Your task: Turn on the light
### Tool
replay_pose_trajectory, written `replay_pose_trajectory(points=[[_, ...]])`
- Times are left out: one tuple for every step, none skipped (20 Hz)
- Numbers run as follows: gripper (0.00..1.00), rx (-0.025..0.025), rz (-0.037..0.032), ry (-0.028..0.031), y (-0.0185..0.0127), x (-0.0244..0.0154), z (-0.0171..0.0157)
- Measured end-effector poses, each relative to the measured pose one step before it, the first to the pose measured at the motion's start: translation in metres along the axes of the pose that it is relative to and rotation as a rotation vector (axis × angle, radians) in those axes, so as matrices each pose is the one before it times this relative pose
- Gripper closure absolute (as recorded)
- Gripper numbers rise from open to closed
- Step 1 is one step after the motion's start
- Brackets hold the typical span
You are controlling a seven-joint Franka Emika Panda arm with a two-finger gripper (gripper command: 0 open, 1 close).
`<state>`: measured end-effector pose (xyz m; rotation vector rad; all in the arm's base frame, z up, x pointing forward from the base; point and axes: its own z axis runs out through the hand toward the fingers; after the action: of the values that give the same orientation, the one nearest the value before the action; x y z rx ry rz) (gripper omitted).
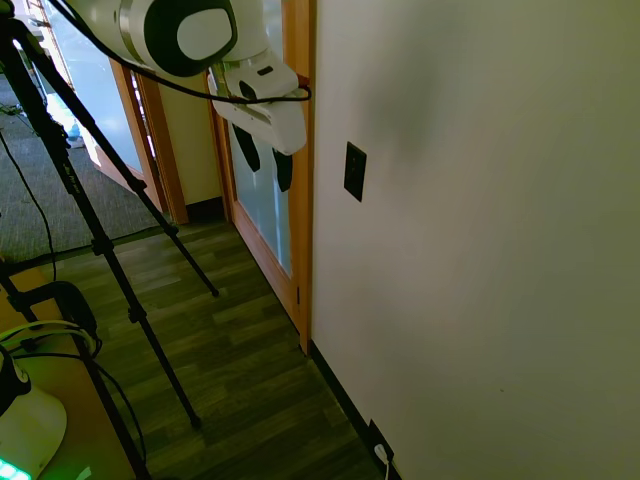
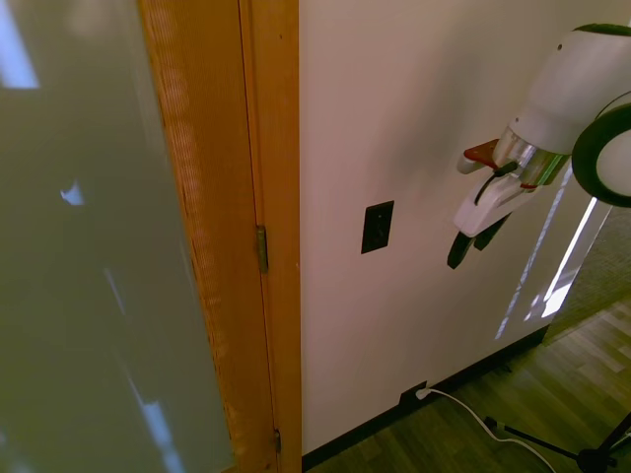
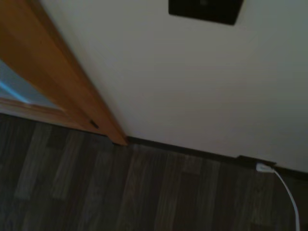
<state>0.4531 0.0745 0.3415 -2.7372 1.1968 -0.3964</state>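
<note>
1. The switch is a small dark upright plate on the white wall, just right of the wooden door frame in the first exterior view; in the second exterior view the switch sits about mid-height on the wall, a little right of the frame
2. The gripper hangs from the white arm, tilted, its two dark fingers pointing down and toward the wall; in the first exterior view it stands in front of the frosted glass door, left of the switch and apart from it
3. From the other side the gripper is to the right of the switch at about the same height, near it but not touching
4. The jaws stand narrowly apart, holding nothing
5. The wrist view shows the lower part of the dark switch at the picture's edge, out of focus, with the door frame and the dark wood floor
6. Low on the wall by the baseboard sits a dark outlet plate with a white plug and a white cord running off across the floor, well below the switch
</note>
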Motion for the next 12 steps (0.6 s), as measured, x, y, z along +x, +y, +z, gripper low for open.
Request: replay_pose_trajectory(points=[[0.00,0.01053,0.00873,0.01575,-0.00251,-0.00119,0.00712],[0.00,0.00718,0.00985,0.01614,-0.00174,-0.00146,0.00787],[0.00,0.00584,0.01047,0.01290,-0.00152,-0.00155,0.00798],[0.00,0.00036,0.01383,0.01232,-0.00175,-0.00048,0.00675],[0.00,-0.00104,0.01764,0.01579,-0.00236,0.00100,0.00605],[0.00,0.00067,0.02022,0.01593,-0.00324,0.00179,0.00538],[0.00,0.00175,0.01757,0.01287,-0.00384,0.00160,0.00557],[0.00,-0.00218,0.01924,0.01520,-0.00457,0.00253,0.00609],[0.00,0.00028,0.01587,0.01167,-0.00574,0.00212,0.00607],[0.00,0.00023,0.00917,0.00499,-0.00563,0.00095,0.00631],[0.00,-0.00069,0.00850,0.00483,-0.00482,0.00076,0.00699],[0.00,-0.00096,0.00895,0.00491,-0.00433,0.00141,0.00724]])
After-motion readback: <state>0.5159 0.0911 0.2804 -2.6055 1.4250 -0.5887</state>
